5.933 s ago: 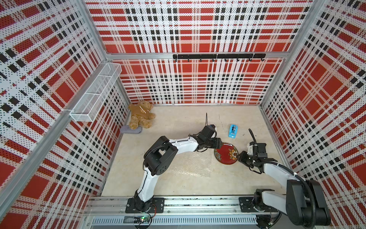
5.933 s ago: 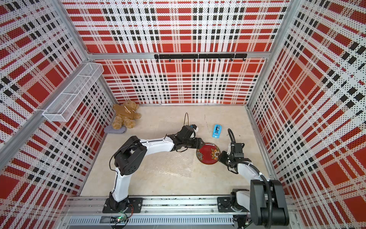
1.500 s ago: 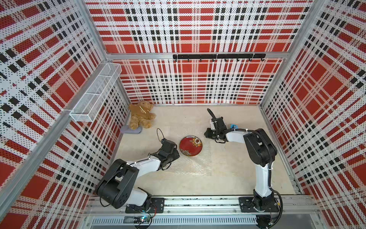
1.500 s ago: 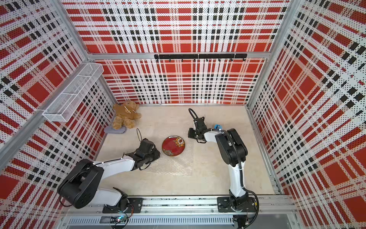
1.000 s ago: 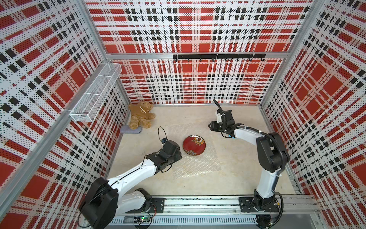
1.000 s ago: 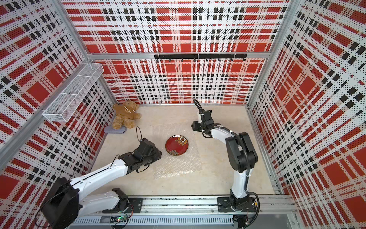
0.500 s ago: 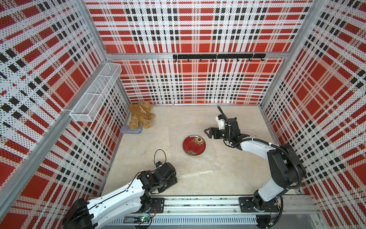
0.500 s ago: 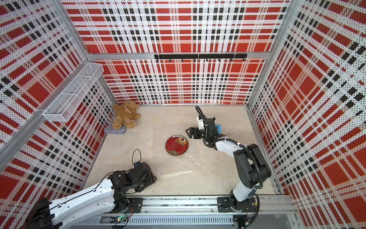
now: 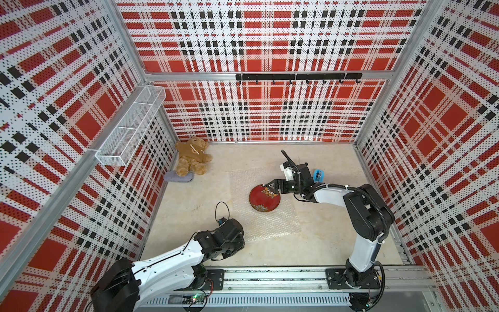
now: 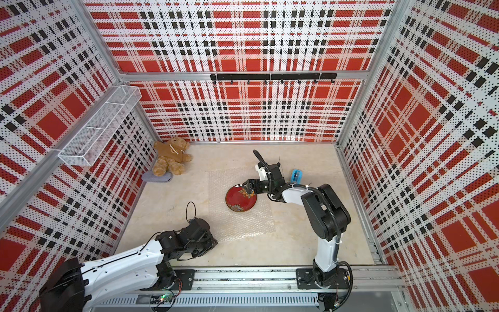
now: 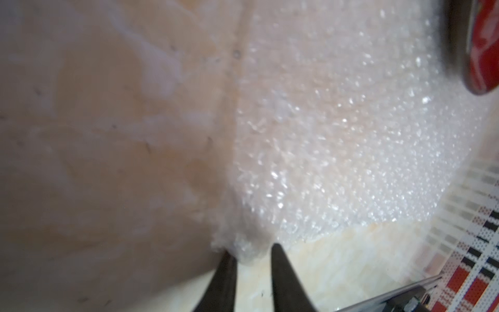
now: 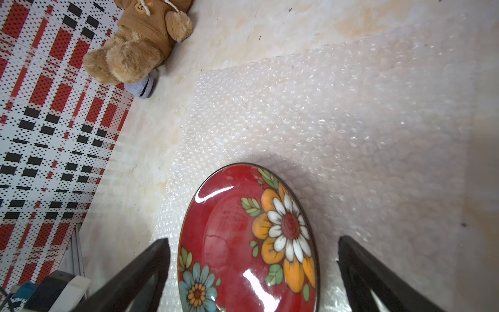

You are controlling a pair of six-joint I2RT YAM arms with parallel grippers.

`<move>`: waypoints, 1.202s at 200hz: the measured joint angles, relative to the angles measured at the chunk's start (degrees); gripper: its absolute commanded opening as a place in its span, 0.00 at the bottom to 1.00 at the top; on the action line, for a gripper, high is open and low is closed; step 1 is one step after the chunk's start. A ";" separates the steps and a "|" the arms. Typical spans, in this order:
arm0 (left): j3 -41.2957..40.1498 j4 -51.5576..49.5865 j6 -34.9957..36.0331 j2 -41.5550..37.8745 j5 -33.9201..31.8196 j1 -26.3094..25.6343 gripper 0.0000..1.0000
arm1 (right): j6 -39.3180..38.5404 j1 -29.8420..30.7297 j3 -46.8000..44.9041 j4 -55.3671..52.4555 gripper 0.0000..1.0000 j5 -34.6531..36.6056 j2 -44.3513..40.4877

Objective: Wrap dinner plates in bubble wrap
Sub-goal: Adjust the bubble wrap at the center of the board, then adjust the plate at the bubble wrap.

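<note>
Left wrist view: your left gripper [image 11: 249, 250] pinches narrow on a corner of the clear, crinkly bubble wrap [image 11: 337, 121]; the round glossy red flowered plate [image 9: 264, 198] lies on it at one o'clock, beneath your wide-spread right gripper [image 12: 252, 241].

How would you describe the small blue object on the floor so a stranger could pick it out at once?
Find the big clear bubble wrap sheet with the round dark-red flowered plate on it. Off the sheet's far right side, just behind the right arm's wrist, sits a small blue tape dispenser. Unlike its red and black neighbours, it is bright blue.
</note>
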 measured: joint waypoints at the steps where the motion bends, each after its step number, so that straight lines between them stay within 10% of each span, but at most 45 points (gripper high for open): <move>1: 0.07 -0.11 -0.09 0.04 -0.11 0.02 0.02 | -0.02 0.00 -0.15 0.00 1.00 0.04 -0.11; 150: 30.95 2.58 23.10 23.56 -8.31 9.35 0.00 | 0.07 0.00 -6.25 2.84 1.00 3.89 -9.81; 240: 16.17 2.89 17.59 13.79 -7.15 2.05 0.00 | -2.45 0.00 1.99 -3.21 0.91 -2.40 4.07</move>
